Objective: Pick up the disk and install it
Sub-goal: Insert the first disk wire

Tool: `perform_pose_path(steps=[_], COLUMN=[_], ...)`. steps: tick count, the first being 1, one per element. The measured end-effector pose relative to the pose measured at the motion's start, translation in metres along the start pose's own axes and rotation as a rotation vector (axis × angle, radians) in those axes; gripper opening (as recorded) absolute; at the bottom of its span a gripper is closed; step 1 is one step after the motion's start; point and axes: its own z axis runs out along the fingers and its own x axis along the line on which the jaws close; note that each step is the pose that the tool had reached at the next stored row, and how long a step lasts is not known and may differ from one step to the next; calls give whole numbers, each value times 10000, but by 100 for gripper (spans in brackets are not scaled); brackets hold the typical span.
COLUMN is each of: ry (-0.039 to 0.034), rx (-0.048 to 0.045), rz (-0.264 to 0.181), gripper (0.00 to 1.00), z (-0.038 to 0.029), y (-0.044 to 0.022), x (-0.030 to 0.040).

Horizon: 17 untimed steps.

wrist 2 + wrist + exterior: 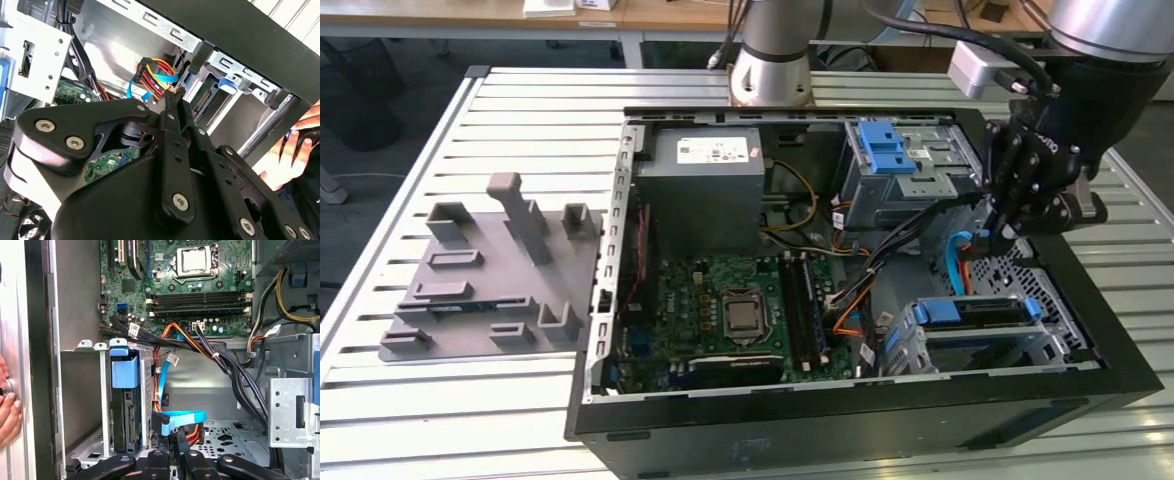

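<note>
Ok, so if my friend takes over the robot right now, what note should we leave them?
Gripper: near the top of the open computer case, close to the blue cable and next to the drive cage. Open or shut: shut.
Disk: sitting in the drive cage, with a blue tab at one end.
Done: the disk looks placed in its bay.
Left: can't tell if it is fully seated or plugged in.
Careful: a person's hand is beside the case.
</note>
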Motion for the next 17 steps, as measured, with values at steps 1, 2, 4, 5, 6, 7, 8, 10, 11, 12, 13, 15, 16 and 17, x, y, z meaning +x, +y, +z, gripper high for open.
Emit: perform_pose_path(steps=[1, 2, 4, 5, 6, 7, 8, 10, 11, 12, 13, 15, 16, 17], ry=[31, 46, 45, 21, -72, -214, -357, -642, -690, -693, -692, -692, -692, -692], rx=[1, 1, 1, 1, -3, -8, -13, -27, -29, -30, -30, -30, -30, -30], rz=[0, 0, 0, 1, 4, 9, 13, 22, 23, 23, 23, 23, 23, 24], gripper=[18, 18, 18, 18, 18, 18, 18, 18, 18, 18, 18, 18, 18, 18], z=[0, 0, 1, 2, 4, 5, 7, 13, 19, 26, 31, 43, 48, 52], y=[0, 0, 0, 0, 0, 0, 0, 0, 0, 0, -1, -2, -2, -2], x=[0, 0, 3, 6, 10, 13, 15, 18, 25, 35, 48, 83, 100, 118])
